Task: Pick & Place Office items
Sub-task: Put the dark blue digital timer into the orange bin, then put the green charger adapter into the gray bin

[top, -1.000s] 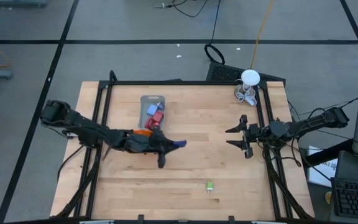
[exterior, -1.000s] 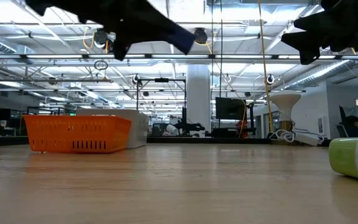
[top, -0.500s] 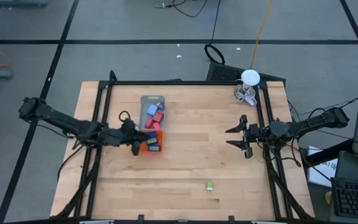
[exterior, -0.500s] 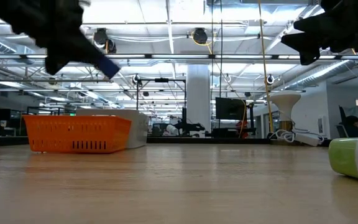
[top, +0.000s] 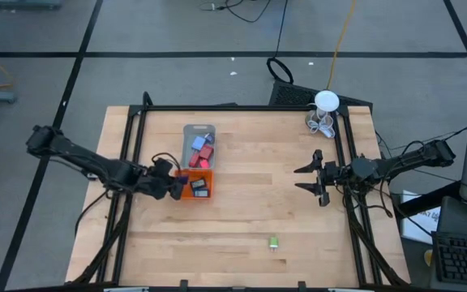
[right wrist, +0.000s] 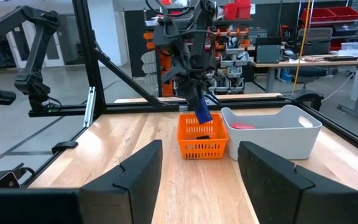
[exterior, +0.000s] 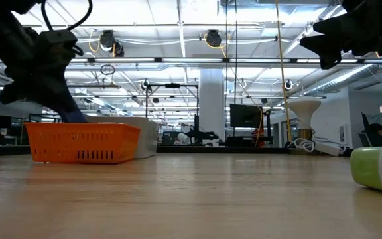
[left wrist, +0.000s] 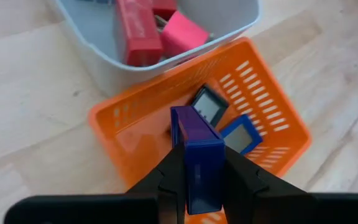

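My left gripper (top: 177, 185) is shut on a blue block (left wrist: 197, 165), one of the office items, above the left rim of the orange tray (top: 203, 195). The tray holds a black item (left wrist: 209, 106) and a blue item (left wrist: 241, 134). Behind it stands the grey tray (top: 186, 139) with red (left wrist: 138, 37), pink (left wrist: 184, 34) and blue pieces. A green-and-white item (top: 273, 242) lies on the table near the front edge. My right gripper (top: 319, 180) hovers open at the table's right side, touching nothing. My left gripper pinches the blue block's two long side faces (left wrist: 191, 180) between its two fingers (left wrist: 238, 180), at the block's near end. The fingers slant down from the table's left. The block sticks out beyond them, tilted down toward the orange tray's inside (right wrist: 202, 114), lifted clear.
A white round thing with wire loops (top: 324, 113) sits at the far right corner. Black frame rails (top: 132, 162) run along the table's left, right and far sides. Bare wood lies between the trays and my right gripper.
My left gripper has carried the blue block from the table's middle toward the left edge, coming to a stop over the orange tray. It has sunk, rolled and tipped nose-down, so the block now slants down toward the tray instead of pointing level to the right.
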You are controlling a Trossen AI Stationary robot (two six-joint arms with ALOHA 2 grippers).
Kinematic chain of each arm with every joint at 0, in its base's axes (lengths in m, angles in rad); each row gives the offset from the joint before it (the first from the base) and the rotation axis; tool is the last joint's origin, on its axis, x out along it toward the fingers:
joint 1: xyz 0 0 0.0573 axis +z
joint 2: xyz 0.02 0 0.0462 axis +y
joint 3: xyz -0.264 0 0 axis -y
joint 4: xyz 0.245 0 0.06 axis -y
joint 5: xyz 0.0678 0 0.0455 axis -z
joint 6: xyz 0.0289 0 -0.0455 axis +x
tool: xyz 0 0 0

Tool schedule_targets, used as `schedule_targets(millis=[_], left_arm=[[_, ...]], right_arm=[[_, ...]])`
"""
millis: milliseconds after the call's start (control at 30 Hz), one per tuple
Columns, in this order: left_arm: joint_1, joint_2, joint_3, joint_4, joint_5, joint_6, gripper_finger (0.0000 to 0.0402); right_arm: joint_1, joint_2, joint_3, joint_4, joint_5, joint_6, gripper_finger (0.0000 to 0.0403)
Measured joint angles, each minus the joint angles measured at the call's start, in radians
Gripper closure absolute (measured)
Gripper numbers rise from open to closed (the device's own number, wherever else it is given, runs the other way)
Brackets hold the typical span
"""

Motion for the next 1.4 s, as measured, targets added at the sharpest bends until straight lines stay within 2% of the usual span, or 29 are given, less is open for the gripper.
schedule_targets(millis=[433, 767, 867, 1167, 1400], left_arm=[[0.001, 0.095, 0.000, 0.090, 0.000, 0.003, 0.0322], [0.001, 0.101, 0.000, 0.091, 0.014, -0.005, 0.0317], [0.001, 0.101, 0.000, 0.091, 0.015, -0.017, 0.0297], [0.003, 0.101, 0.000, 0.092, -0.004, -0.020, 0.0203], [0.003, 0.101, 0.000, 0.093, -0.011, -0.013, 0.0168]], right_arm=[[0.000, 0.000, 0.000, 0.002, 0.000, 0.001, 0.0204], [0.000, 0.001, 0.000, 0.000, 0.000, 0.001, 0.0204], [0.000, 0.001, 0.000, 0.000, 0.000, 0.001, 0.0204], [0.000, 0.001, 0.000, 0.000, 0.000, 0.001, 0.0203], [0.000, 0.001, 0.000, 0.007, 0.000, 0.001, 0.0204]])
